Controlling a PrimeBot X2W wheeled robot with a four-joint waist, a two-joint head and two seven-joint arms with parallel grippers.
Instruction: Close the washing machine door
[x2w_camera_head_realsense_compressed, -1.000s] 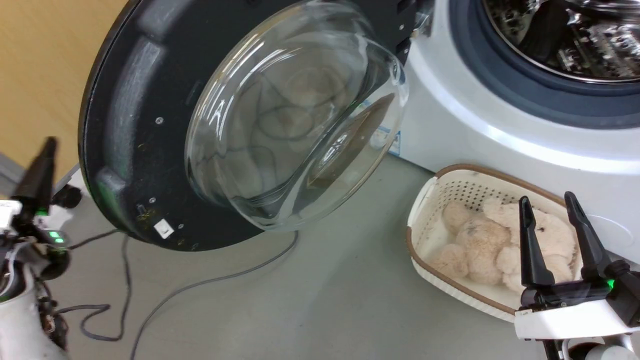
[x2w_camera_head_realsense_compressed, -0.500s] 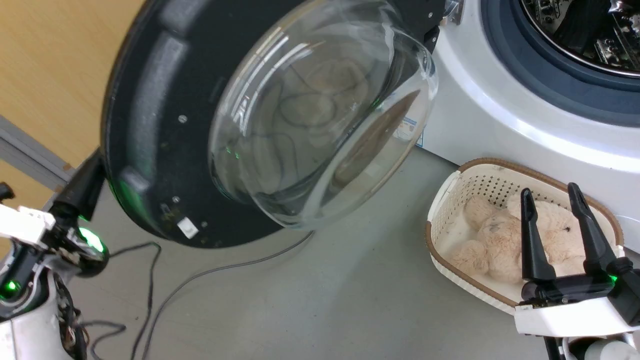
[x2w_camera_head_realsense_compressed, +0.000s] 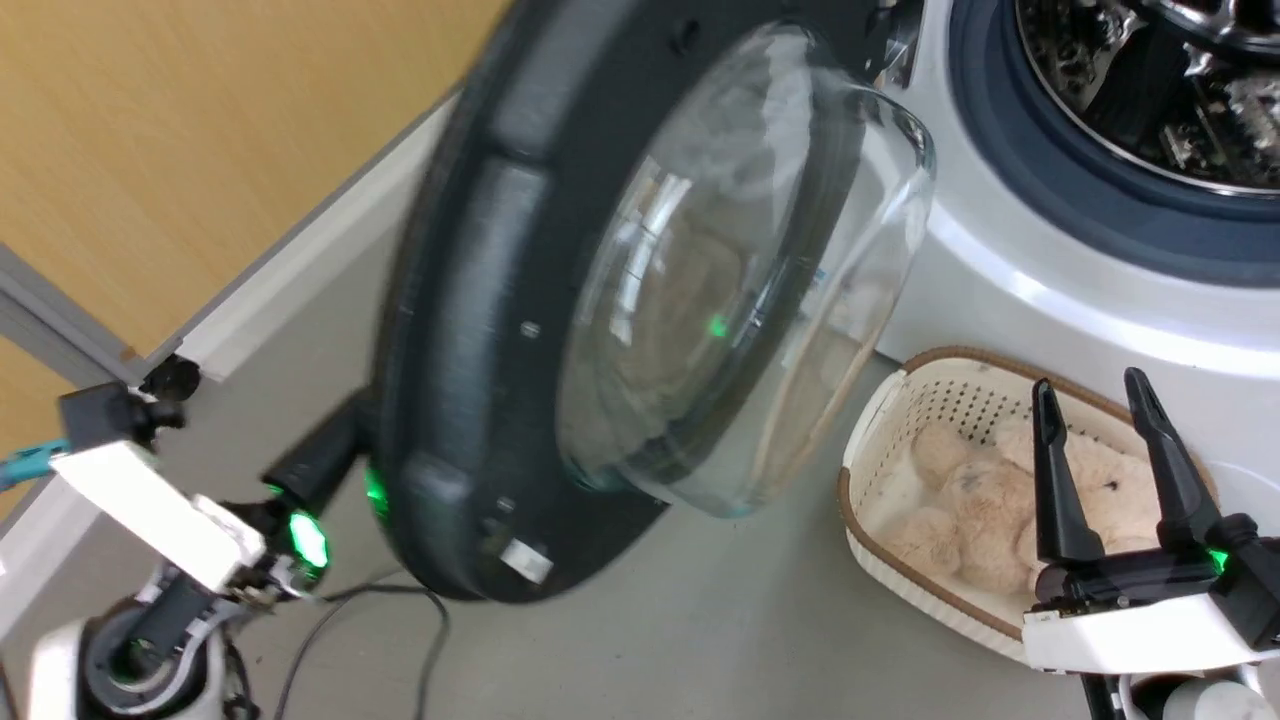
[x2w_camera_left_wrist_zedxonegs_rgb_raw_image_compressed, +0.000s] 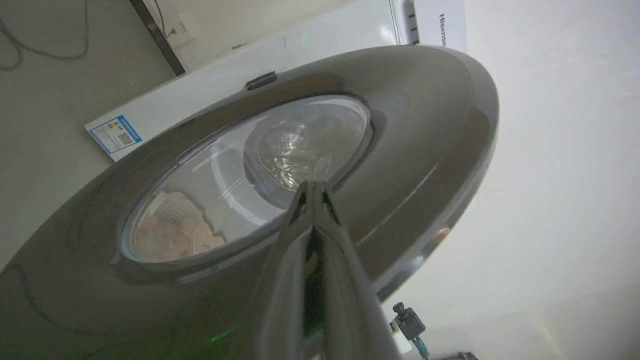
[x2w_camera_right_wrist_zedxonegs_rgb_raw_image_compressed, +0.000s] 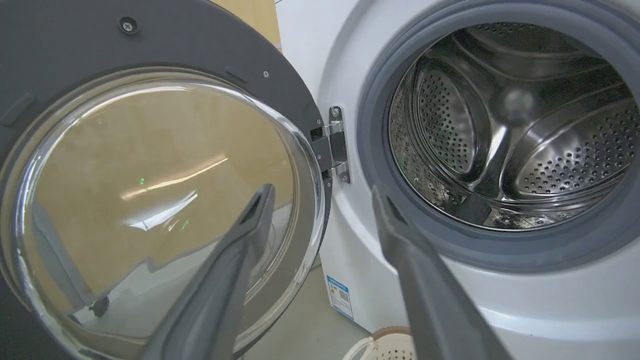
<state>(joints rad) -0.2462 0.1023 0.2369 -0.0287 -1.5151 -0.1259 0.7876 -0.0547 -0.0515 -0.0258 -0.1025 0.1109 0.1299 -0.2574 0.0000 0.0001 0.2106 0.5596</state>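
Washing machine door, black rim around bulging clear glass bowl, ajar at centre frame, white washing machine, perforated steel drum upper right, perforated white basket holding fuzzy plush toy, left end effector clenched, right end effector released

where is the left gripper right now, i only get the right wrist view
Observer: On the glossy outer face of the washing machine door. In the left wrist view the left gripper has its tips at the edge of the window.
Operator: open or shut
Observer: Shut, its fingers lie together.
Operator: whats in the basket at my bottom edge
Observer: A plush toy. The head view shows the basket beside the washing machine.
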